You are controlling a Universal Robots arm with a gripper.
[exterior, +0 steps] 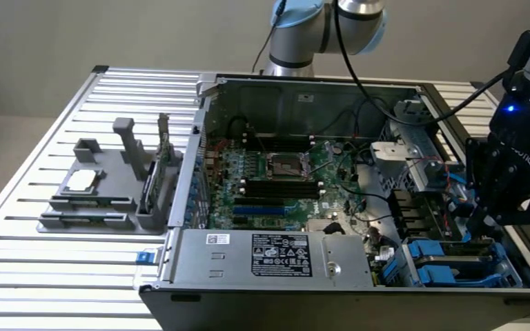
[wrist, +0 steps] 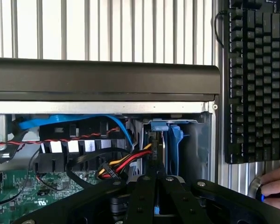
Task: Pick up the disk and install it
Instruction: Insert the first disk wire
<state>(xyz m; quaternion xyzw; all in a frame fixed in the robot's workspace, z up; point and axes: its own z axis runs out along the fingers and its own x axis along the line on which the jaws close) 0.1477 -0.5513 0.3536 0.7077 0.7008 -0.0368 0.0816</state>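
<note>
The end effector (wrist: 154, 181) is closed, and its two black fingers (wrist: 141, 196) come together on a thin dark slab seen from its edge. This is the disk (wrist: 155, 144), with the blue plastic of its carrier at the far end. The disk stands upright inside the drive bay of the open computer case (exterior: 246, 256), just beside a second blue carrier (wrist: 176, 140) and close to a bundle of red, yellow and black wires (wrist: 123, 163). In the exterior view the arm (exterior: 523, 152) comes down from above at the exterior view's right. Its end effector (exterior: 482, 231) points down into the case corner, above the blue carriers (exterior: 449, 261). The case lies on the slatted tabletop (exterior: 44, 276).
</note>
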